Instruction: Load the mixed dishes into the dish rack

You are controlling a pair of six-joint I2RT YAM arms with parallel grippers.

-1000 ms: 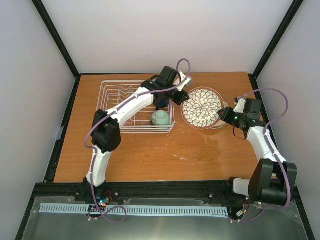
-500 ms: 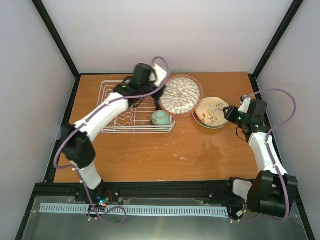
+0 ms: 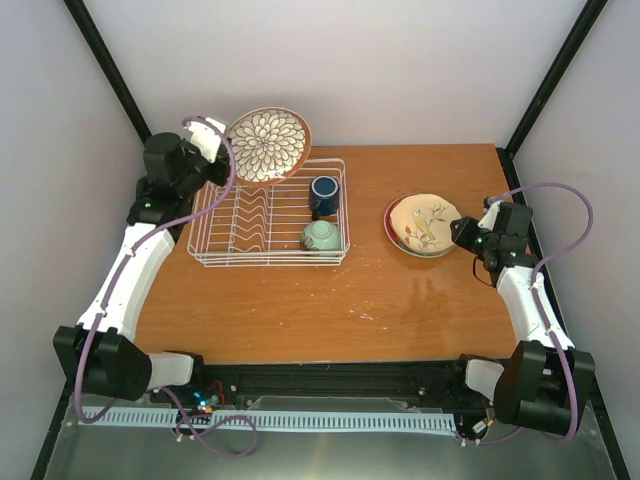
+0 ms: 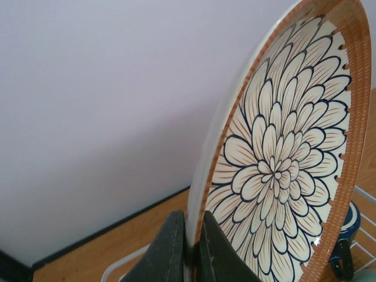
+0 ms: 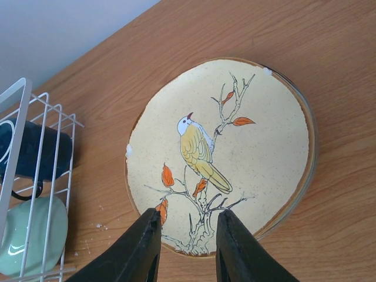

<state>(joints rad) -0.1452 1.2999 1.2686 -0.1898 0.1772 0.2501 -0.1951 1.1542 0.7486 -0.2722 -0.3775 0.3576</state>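
Observation:
My left gripper (image 3: 224,154) is shut on the rim of the white bowl with dark petal pattern (image 3: 268,145), holding it tilted on edge in the air above the middle of the dish rack's back edge. In the left wrist view the fingers (image 4: 167,249) pinch the rim of the bowl (image 4: 282,164). The dark blue mug (image 3: 323,193) and mint-green bowl (image 3: 321,236) sit in the rack's right end. The cream plate (image 3: 425,223) with a bird lies on a red-rimmed plate (image 3: 389,226). My right gripper (image 5: 187,229) is open and empty over the near edge of the cream plate (image 5: 235,141).
The rack's wavy dividers (image 3: 250,215) fill its left and middle part. The table's right edge (image 3: 515,215) lies close behind my right gripper (image 3: 457,231). In the right wrist view the mug (image 5: 35,155) and mint bowl (image 5: 29,235) lie behind the rack's wires (image 5: 17,117).
My left arm has swung the petal bowl from over the cream plate leftward across the rack to the middle of its back edge, uncovering the cream plate. My right gripper has shifted slightly.

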